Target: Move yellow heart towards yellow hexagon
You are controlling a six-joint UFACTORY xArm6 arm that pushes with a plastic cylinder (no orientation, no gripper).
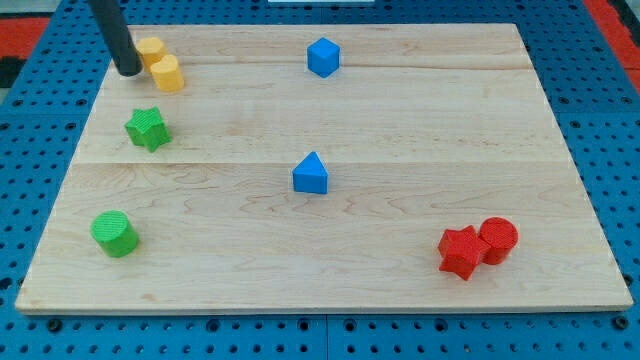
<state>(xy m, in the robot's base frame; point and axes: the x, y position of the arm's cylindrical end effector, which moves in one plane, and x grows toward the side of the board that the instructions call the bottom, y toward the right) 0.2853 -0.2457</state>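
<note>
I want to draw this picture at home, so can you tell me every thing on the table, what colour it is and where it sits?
Yellow blocks: 2, yellow, top left corner, touching; one sits nearer the top, the other just below and right of it. The lower one is the heart and the upper one the hexagon.
Green star: 1, green, left side, below the yellow pair.
Green cylinder: 1, green, bottom left.
Blue cube: 1, blue, top middle.
Blue wedge: 1, blue, centre.
Red star: 1, red, bottom right.
Red cylinder: 1, red, touching the red star's right.
Board: 1, pale wood.
My tip: 1, dark rod, just left of the yellow blocks.
</note>
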